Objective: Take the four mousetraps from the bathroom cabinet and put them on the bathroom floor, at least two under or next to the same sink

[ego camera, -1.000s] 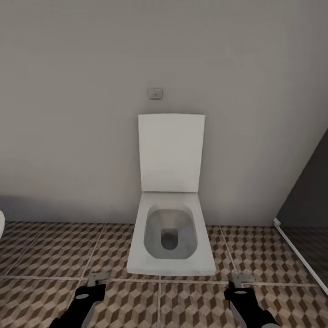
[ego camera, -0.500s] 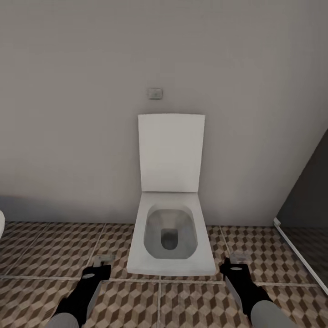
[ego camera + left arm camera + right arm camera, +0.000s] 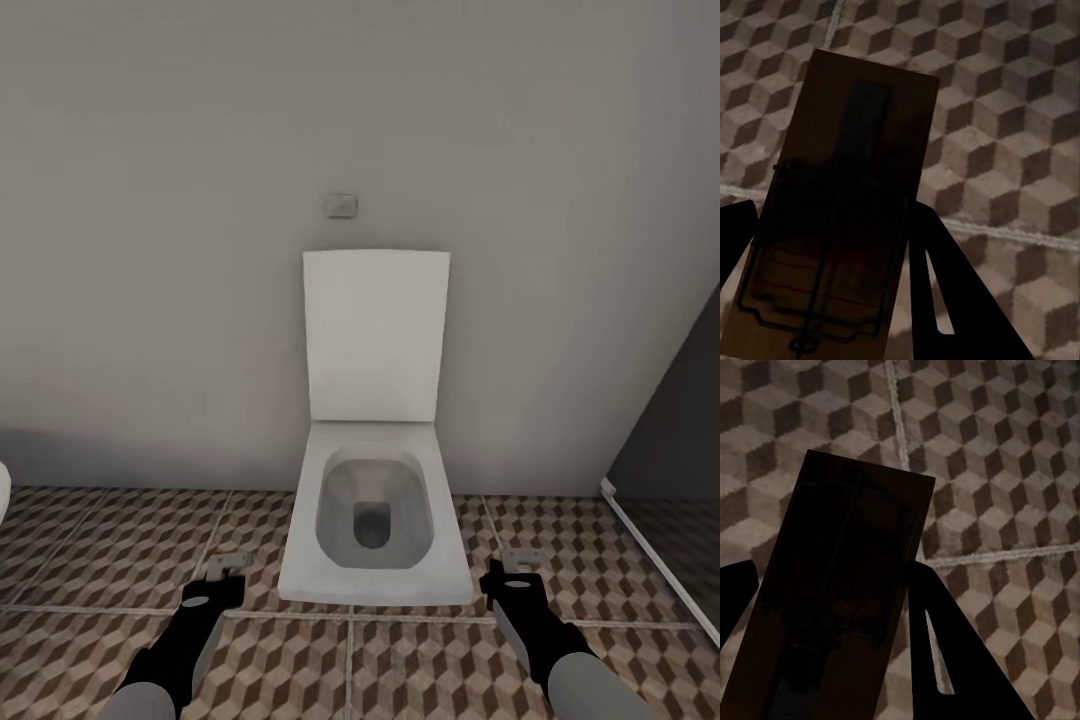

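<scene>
I hold one mousetrap in each hand above the bathroom floor (image 3: 110,550). My left gripper (image 3: 212,592) is shut on a mousetrap (image 3: 228,566), left of the toilet's front corner. The left wrist view shows that wooden board (image 3: 847,187) with dark wire and a red mark, between the fingers (image 3: 937,277) of the left gripper (image 3: 832,255). My right gripper (image 3: 508,583) is shut on another mousetrap (image 3: 521,560), right of the toilet. In the right wrist view that board (image 3: 847,585) sits dark inside the right gripper (image 3: 832,622). The cabinet and the bathroom sink are out of view.
A white toilet (image 3: 375,560) with its lid (image 3: 375,335) raised stands against the grey wall straight ahead, under a small flush plate (image 3: 341,205). A dark glass panel (image 3: 670,450) with a white sill closes off the right side. A white rounded edge (image 3: 3,500) shows at far left.
Both arms have stretched forward, carrying the two mousetraps closer to the toilet's front corners. The camera has not moved.
</scene>
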